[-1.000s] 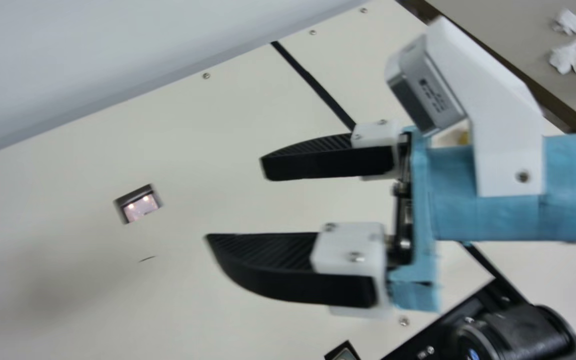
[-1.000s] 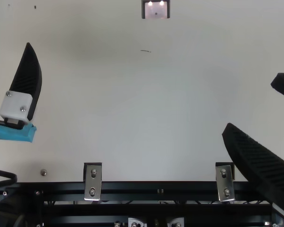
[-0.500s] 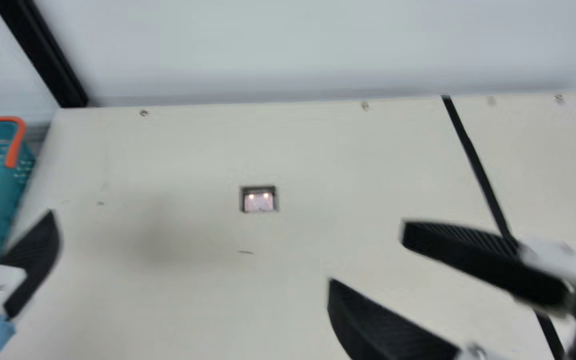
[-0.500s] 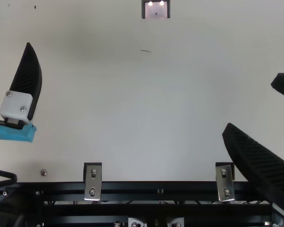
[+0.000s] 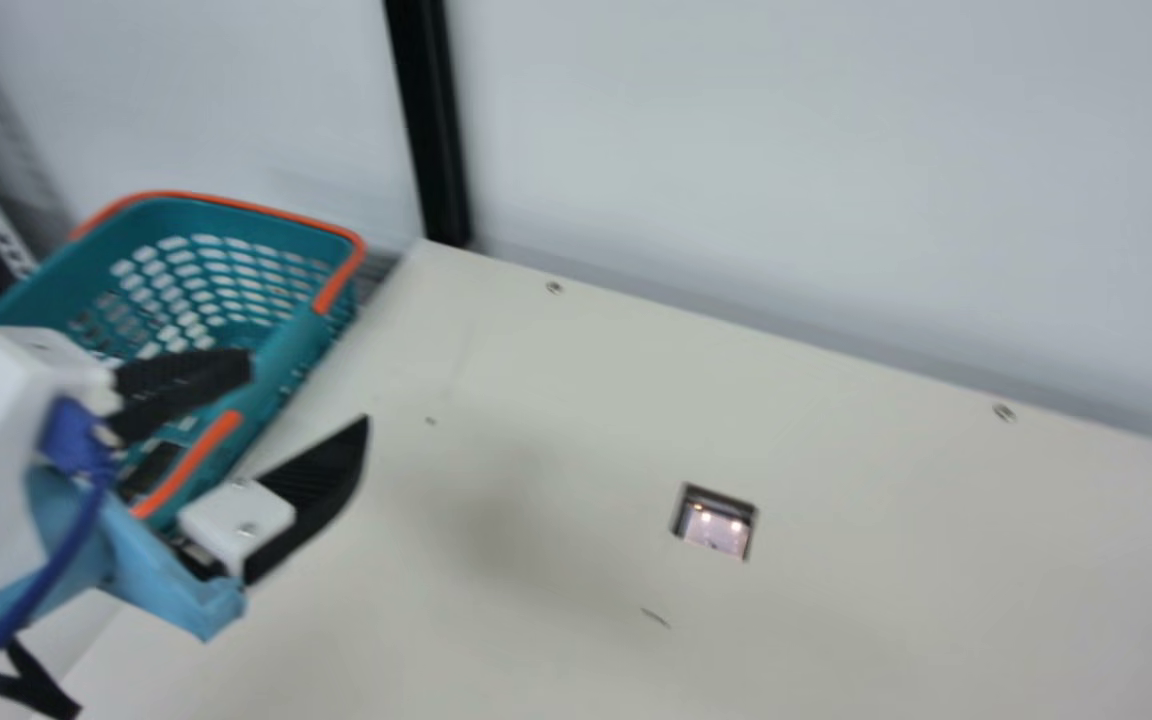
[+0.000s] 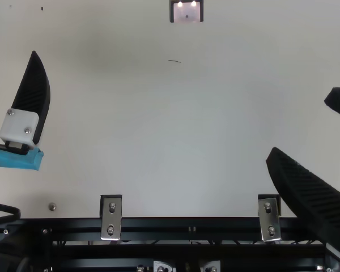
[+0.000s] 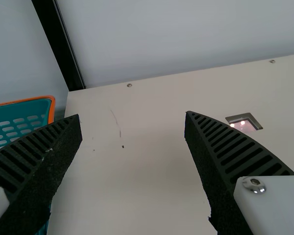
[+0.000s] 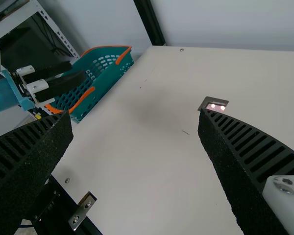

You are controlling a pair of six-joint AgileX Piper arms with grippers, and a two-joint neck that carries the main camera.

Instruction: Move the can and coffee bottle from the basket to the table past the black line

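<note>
Main view: the basket [image 5: 286, 370] sits at the table's [image 5: 556, 430] left edge, a dark object [image 5: 152, 468] in its near end; whether can or coffee bottle, we can't tell. Our left gripper [image 7: 133, 115] and right gripper [image 8: 134, 112] are spread wide, holding nothing; both transfers probably remain.

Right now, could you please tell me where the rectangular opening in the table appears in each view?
Main view: opening, right of centre, low.
Top view: top edge, near centre.
Left wrist view: beyond the left gripper's finger farther from the basket.
Right wrist view: likewise, beyond the right gripper's.
Shared landmark: the left gripper.
</note>
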